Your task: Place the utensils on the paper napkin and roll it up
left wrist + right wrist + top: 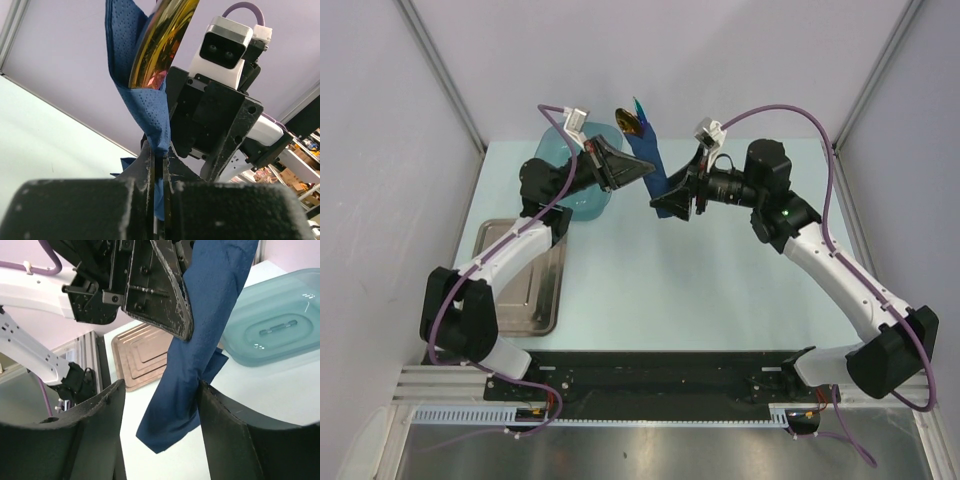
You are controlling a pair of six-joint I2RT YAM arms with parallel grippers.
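Left gripper (159, 167): jaws pinched shut on napkin (150, 110), mid-roll. Right gripper (160, 390): jaws parted, straddling napkin's loose lower tail, no grip evident. Napkin held aloft over table (720, 280), long axis steep, spoon (162, 40) bowl protruding at top. Right gripper nearer tail; likely re-grasp point.

Rolled navy paper napkin (649, 157), upright midair, gold spoon (628, 122) at top
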